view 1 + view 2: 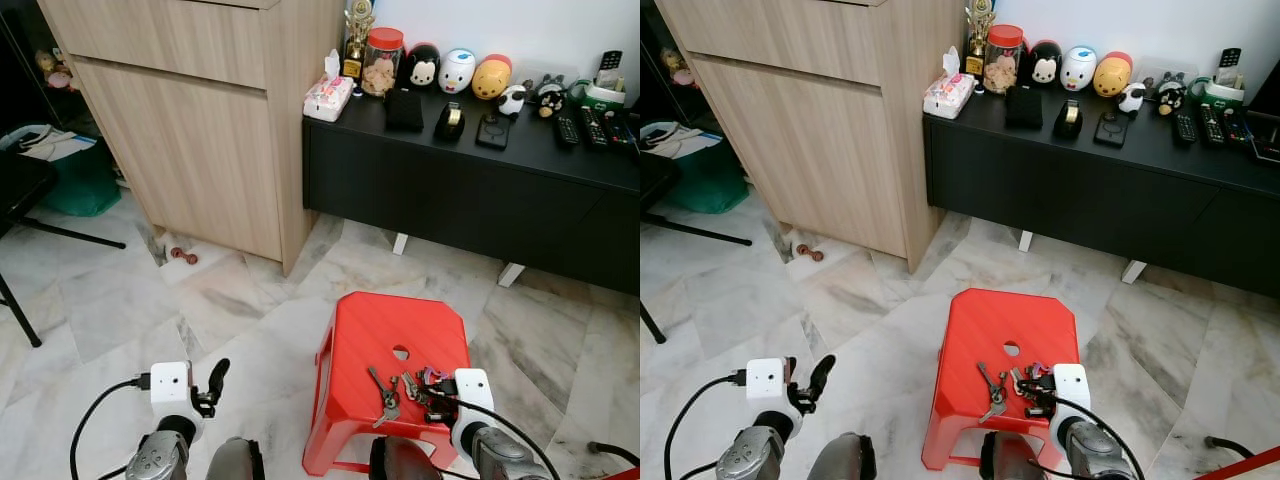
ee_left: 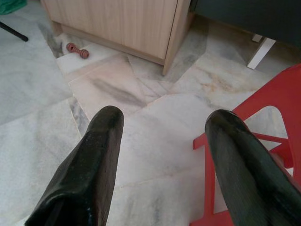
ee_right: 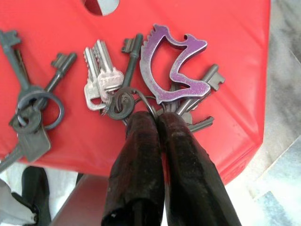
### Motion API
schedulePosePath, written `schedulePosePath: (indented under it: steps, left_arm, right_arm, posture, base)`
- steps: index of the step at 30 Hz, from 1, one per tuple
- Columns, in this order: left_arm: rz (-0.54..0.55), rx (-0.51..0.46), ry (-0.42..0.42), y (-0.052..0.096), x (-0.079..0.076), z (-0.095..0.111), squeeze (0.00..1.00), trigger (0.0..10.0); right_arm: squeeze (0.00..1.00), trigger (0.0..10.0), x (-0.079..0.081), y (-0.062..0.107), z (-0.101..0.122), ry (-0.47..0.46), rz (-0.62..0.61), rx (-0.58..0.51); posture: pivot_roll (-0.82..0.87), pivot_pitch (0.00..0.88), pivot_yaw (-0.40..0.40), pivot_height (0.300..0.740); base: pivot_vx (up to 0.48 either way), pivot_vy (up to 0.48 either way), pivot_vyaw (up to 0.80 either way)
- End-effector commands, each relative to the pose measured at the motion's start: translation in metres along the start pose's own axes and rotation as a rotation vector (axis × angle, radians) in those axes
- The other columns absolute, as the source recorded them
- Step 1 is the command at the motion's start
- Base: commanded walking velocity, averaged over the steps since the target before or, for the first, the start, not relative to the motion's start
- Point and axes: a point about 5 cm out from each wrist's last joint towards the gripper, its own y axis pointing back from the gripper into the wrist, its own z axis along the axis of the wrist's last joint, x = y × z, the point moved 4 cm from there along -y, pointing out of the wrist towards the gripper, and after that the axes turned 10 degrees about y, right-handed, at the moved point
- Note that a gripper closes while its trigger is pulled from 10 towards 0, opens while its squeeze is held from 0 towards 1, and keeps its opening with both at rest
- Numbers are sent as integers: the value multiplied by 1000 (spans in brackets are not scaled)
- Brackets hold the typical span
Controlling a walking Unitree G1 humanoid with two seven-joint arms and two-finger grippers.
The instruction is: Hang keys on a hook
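Pale wood-grain cabinet (image 1: 200, 120) fills the left of the head views, standing on the grey-veined marble floor (image 1: 120, 300). One small reddish dumbbell-shaped toy (image 1: 183, 255) lies on the floor at the cabinet's foot. The left hand (image 2: 162, 160) hangs low over the floor beside the stool, its two black fingers (image 2: 89, 174) spread wide with nothing between them.

One red plastic stool (image 1: 395, 350) with a single hole in its seat stands in the middle. On the seat lie two bunches of keys. The smaller grey bunch (image 3: 30, 117) has one ring and about three keys; it lies loose, just beside the other. The larger key bunch with a purple metal charm (image 3: 174, 66) carries two silver flat keys, several dark long-shafted keys and a ring. The right hand (image 3: 157, 120) is over the near edge of the seat, its two fingers pressed together on the ring of this larger bunch, which rests on the stool.

Behind stands one long black counter (image 1: 470, 190). It bears one tissue pack (image 1: 328, 98), one trophy (image 1: 356, 35), one red-lidded jar (image 1: 382, 60), three egg-shaped toy figures (image 1: 457, 70), and, at the right end, at least three remote controls (image 1: 590, 125).
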Motion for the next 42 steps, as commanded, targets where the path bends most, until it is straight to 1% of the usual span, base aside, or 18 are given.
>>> schedulePosePath:
  steps: [1, 10, 12, 14, 15, 20, 21, 22, 24, 25, 26, 27, 28, 29, 30, 34, 35, 42]
  left_arm:
    - [4, 26, 1, 1, 0, -6, 0, 10000]
    - [5, 28, -2, 0, 0, -6, 0, 10000]
    - [7, 30, -3, 0, 0, -7, 0, 10000]
    - [7, 31, -3, 0, 1, -7, 0, 10000]
    - [7, 32, -5, 0, 1, -7, 0, 10000]
    - [7, 31, -8, 0, 1, -7, 0, 10000]
    - [8, 30, -6, 0, 1, -7, 0, 10000]
    - [8, 30, -6, 0, 1, -7, 0, 10000]
    - [10, 29, -5, 0, 1, -7, 0, 10000]
    - [12, 28, -3, 0, 1, -8, 0, 10000]
    - [14, 26, 0, 0, 1, -8, 0, 10000]
    - [14, 26, 1, 0, 1, -8, 0, 10000]
    - [14, 26, 1, 0, 1, -8, 0, 10000]
    - [16, 28, 2, 1, 1, -9, 0, 10000]
    - [20, 31, 5, 1, 2, -10, 0, 10000]
    - [28, 39, 7, 2, 3, -12, 0, 10000]
    - [28, 41, 5, 2, 3, -12, 0, 10000]
    - [27, 40, 3, 1, 5, -11, 0, 10000]
  right_arm:
    - [0, 0, -2, 0, 5, -30, -4, -29]
    - [0, 0, -3, -1, 26, -72, -2, -134]
    - [0, 0, -6, 0, 40, -86, -16, -207]
    - [0, 0, -8, 1, 49, -93, -29, -248]
    - [0, 0, -11, 2, 59, -100, -45, -300]
    - [0, 0, -21, 9, 84, -120, -93, -427]
    - [0, 0, -25, 13, 93, -112, -110, -480]
    - [0, 0, -25, 13, 93, -112, -110, -480]
    - [0, 0, -29, 18, 99, -98, -137, -526]
    - [0, 0, -32, 21, 102, -91, -158, -556]
    - [0, 0, -40, 28, 107, -86, -212, -599]
    - [0, 0, -43, 30, 108, -87, -232, -611]
    - [0, 0, -43, 30, 108, -87, -232, -611]
    - [0, 0, -43, 34, 111, -58, -247, -635]
    - [0, 10000, -41, 37, 114, -26, -248, -656]
    - [0, 10000, -40, 40, 119, -48, -249, -687]
    - [0, 10000, -39, 41, 124, -51, -249, -706]
    - [0, 10000, -36, 39, 128, -57, -253, -699]
  posture:
    - [-32, 92, -66, 636]
    - [-32, 93, -66, 636]
    - [-31, 93, -66, 636]
    - [-32, 92, -66, 636]
    - [-32, 92, -66, 636]
    - [-32, 92, -66, 636]
    - [-35, 84, -71, 636]
    - [-35, 84, -71, 636]
    - [-35, 84, -71, 636]
    - [-36, 83, -73, 636]
    - [-36, 83, -73, 636]
    - [-36, 83, -73, 636]
    - [-36, 83, -73, 636]
    - [-40, 79, -76, 636]
    - [-40, 76, -76, 636]
    - [-41, 67, -74, 636]
    - [-41, 67, -74, 645]
    - [-31, 36, -69, 690]
  base:
    - [0, 0, 0]
    - [0, 0, 0]
    - [0, 0, 0]
    - [0, 0, 0]
    - [0, 0, 0]
    - [0, 0, 0]
    - [0, 0, 0]
    - [0, 0, 0]
    - [0, 0, 0]
    - [0, 0, 0]
    - [0, 0, 0]
    - [0, 0, 0]
    - [0, 0, 0]
    - [0, 0, 0]
    - [0, 0, 0]
    - [0, 0, 0]
    - [0, 0, 0]
    - [0, 0, 0]
